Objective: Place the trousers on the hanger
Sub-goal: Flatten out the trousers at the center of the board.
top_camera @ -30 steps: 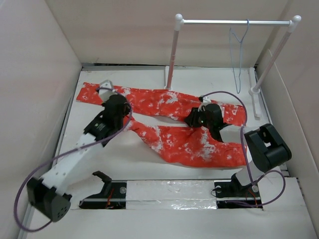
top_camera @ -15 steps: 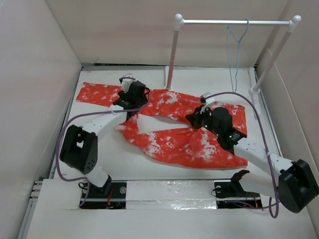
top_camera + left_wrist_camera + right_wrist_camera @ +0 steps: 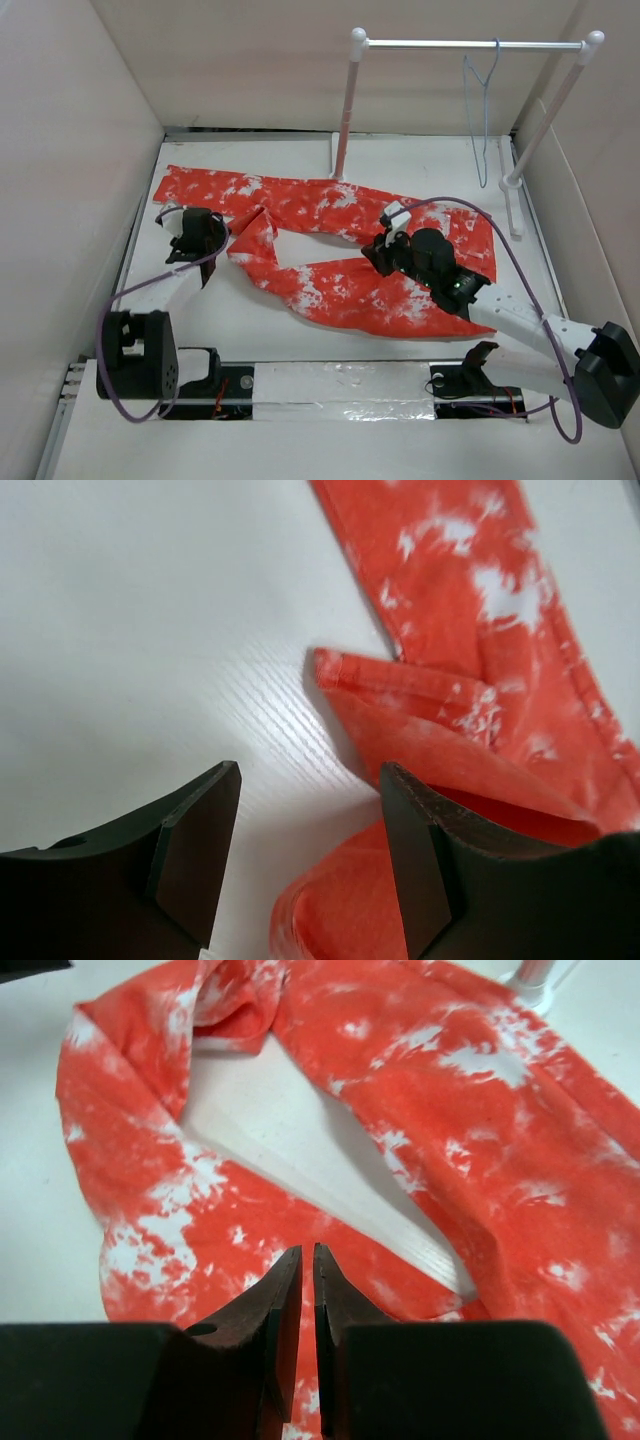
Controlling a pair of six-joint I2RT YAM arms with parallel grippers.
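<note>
The red-orange trousers [image 3: 330, 250] with white speckles lie spread on the white table, the two legs in a sideways V. The pale blue wire hanger [image 3: 481, 110] hangs by its hook on the rack's crossbar at the back right, far from both grippers. My left gripper [image 3: 200, 232] is low at the trousers' left fold and open. In the left wrist view the left gripper [image 3: 310, 820] has bare table and a fabric fold of the trousers [image 3: 470, 630] under its gap. My right gripper [image 3: 375, 250], also in the right wrist view [image 3: 307, 1260], hovers over the trousers [image 3: 450, 1110]; only a slit shows between its jaws and nothing is in it.
A rack with white posts [image 3: 345, 110] and a metal crossbar [image 3: 430, 44] stands at the back. Its right post [image 3: 548, 110] leans by the right wall. Pale walls box the table on three sides. The arm bases sit at the near edge.
My left arm has swung from the upper leg down to the trousers' left fold, and its jaws have opened. My right gripper has shifted slightly left over the lower leg.
</note>
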